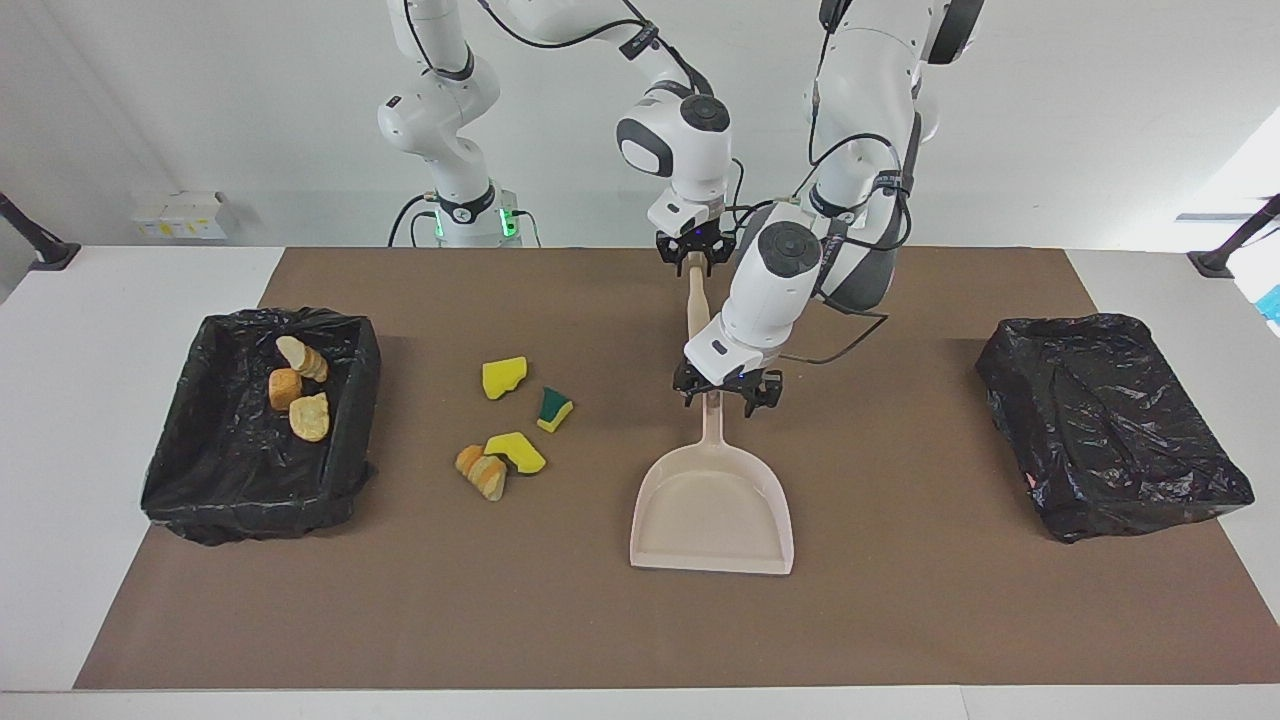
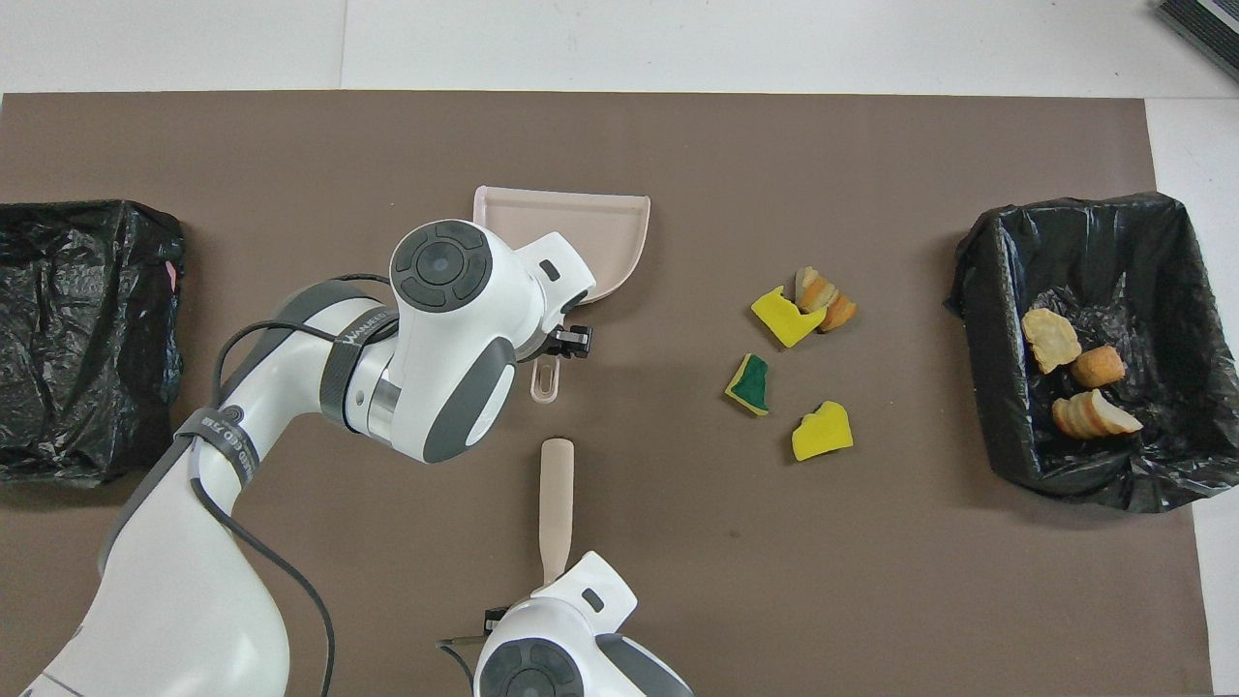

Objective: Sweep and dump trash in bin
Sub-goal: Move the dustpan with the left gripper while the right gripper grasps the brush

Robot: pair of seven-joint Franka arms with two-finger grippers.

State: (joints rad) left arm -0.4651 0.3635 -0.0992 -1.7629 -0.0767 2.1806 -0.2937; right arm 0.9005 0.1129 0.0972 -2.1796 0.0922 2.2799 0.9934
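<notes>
Overhead view shows the left pincer (image 2: 554,341) beside its own wrist; facing view shows it low over the surface, fingers either side of the beige dustpan's (image 1: 712,510) handle. Whether they clench it, cannot tell. Right pincer (image 1: 695,250) sits at the brush handle's (image 1: 697,298) upper end, closer to the robots than the dustpan; grip likewise unclear. Overhead shows the handle (image 2: 557,503) lying in line with the dustpan (image 2: 619,227).

Trash: four loose scraps on the brown surface (image 1: 900,620), between dustpan and the bin (image 1: 210,480) at the right arm's end: yellow sponge (image 1: 503,377), green-backed sponge (image 1: 554,408), another yellow sponge (image 1: 516,451) touching a bread lump (image 1: 482,472). Three bread lumps (image 1: 298,388) lie inside that bin.

A second black-lined bin (image 1: 1105,435) sits at the left arm's end. White walls surround.
</notes>
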